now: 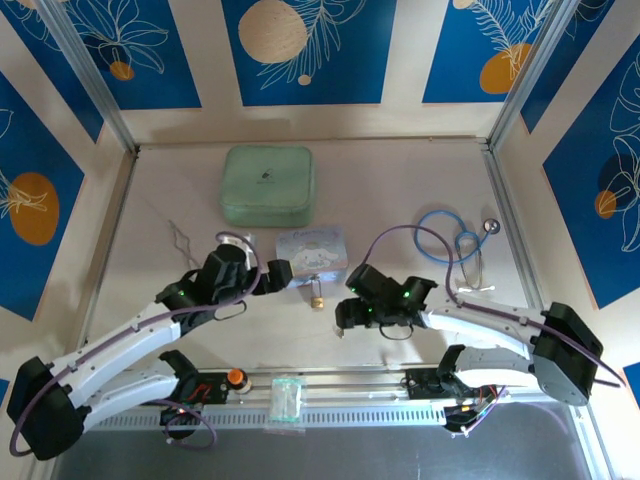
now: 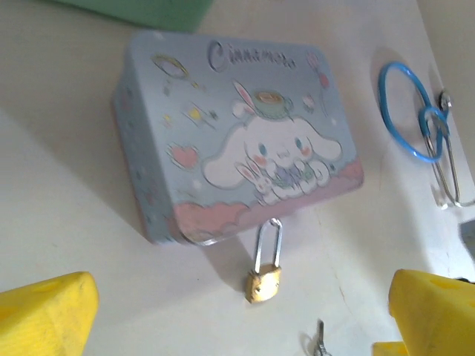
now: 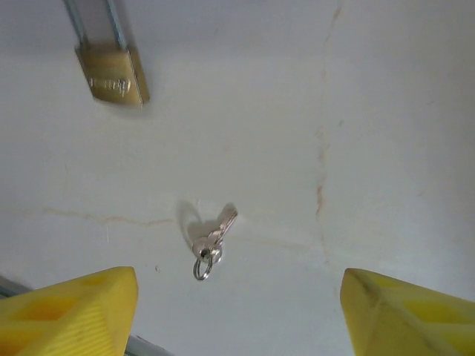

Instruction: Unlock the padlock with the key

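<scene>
Grabbing the key (image 3: 211,241) looks like the step in hand. It lies flat on the bare table (image 3: 386,111) with its small ring at the near end, just near and slightly right of the padlock (image 3: 111,74). The right gripper (image 3: 239,304) hangs over it, yellow fingers (image 3: 74,311) wide apart and empty. To do it well, come straight down with the key centred between the pads. Close on the bow end rather than the ring, so the blade sticks out free for insertion. The key is thin and flat, so it will likely slide or slip, so press low to the table. The left gripper (image 2: 237,319) is also spread and holds nothing. It faces the padlock (image 2: 263,282), which sits at the near edge of the pale-blue tin (image 2: 237,133), so it seems placed to steady the body later. Hard to tell: whether the shackle hooks through a tin latch or just touches the edge. The keyhole is out of sight, the shackle top is cut off in the right wrist view, and the key's teeth are too small to read.
</scene>
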You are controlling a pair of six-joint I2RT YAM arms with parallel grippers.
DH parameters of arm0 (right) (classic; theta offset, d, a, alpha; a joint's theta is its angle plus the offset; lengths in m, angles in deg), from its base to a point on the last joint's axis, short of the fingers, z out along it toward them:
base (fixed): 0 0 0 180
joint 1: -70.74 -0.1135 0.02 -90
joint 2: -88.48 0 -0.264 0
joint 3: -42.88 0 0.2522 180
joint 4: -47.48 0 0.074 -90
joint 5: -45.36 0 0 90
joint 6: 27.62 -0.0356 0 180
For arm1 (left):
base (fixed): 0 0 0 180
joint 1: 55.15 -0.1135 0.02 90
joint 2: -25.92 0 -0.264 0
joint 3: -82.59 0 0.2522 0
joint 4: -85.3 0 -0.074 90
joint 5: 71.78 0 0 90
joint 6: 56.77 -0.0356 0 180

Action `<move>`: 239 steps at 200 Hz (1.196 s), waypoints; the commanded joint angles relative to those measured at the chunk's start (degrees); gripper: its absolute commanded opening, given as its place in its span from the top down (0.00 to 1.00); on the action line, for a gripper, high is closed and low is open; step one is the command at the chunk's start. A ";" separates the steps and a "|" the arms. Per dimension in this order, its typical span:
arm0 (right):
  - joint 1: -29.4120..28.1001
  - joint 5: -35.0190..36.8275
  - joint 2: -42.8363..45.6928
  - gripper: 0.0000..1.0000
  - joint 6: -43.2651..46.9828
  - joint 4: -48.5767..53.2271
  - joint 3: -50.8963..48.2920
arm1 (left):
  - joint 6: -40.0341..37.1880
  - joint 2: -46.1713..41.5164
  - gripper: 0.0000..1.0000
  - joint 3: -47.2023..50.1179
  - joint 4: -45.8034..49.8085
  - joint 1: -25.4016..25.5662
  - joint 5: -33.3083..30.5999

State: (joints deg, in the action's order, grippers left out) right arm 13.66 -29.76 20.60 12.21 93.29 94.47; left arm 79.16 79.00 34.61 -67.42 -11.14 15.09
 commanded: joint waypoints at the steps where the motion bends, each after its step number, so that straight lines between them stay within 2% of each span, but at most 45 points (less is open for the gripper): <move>1: -3.59 2.98 -3.27 0.33 -6.23 -1.18 1.91 | 1.72 1.24 0.00 -1.72 -0.35 4.30 -3.52; 46: -9.75 9.02 -13.63 0.34 -11.08 4.86 8.03 | 2.93 4.39 0.00 -2.99 -0.87 10.75 -4.29; 96: -11.05 9.99 -19.25 0.40 -11.41 6.02 9.00 | 3.71 4.40 0.00 -0.64 -3.50 11.80 -5.03; 203: -11.12 9.13 -16.31 0.46 -12.14 9.45 5.28 | 4.76 6.61 0.00 0.82 -7.61 12.33 -4.52; 239: -11.30 5.21 -13.64 0.45 -6.68 -0.54 3.18 | 5.13 8.00 0.00 0.93 -9.27 12.50 -4.24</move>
State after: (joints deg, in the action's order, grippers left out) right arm 2.82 -21.61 4.52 2.33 98.41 99.12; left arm 83.31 86.27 35.02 -74.61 0.66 11.04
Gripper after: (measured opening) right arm 0.542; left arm 0.998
